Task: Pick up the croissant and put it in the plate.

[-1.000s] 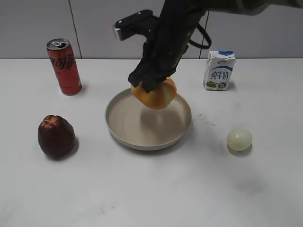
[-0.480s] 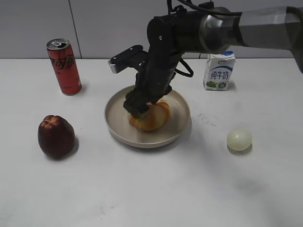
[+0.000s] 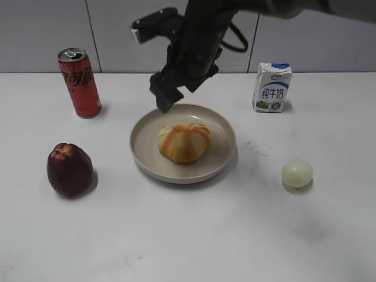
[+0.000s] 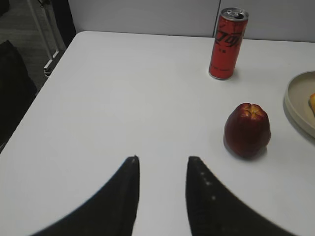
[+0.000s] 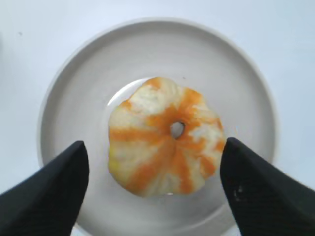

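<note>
Left of the plate, the red can is showing partly legible black script, probably Coca-Cola. The croissant is lying inside the plate, just released. The right gripper is hovering above, spread wide; the left gripper is sitting parted, empty.

The right tool hangs from a dark arm that enters from the upper right and slants down to the left, fingertips pointing down. Its fingers are spread wide and grip nothing. The left tool is seen only by its own wrist camera: two dark fingers set a narrow gap apart, reaching forward over the worktop, empty.
</note>
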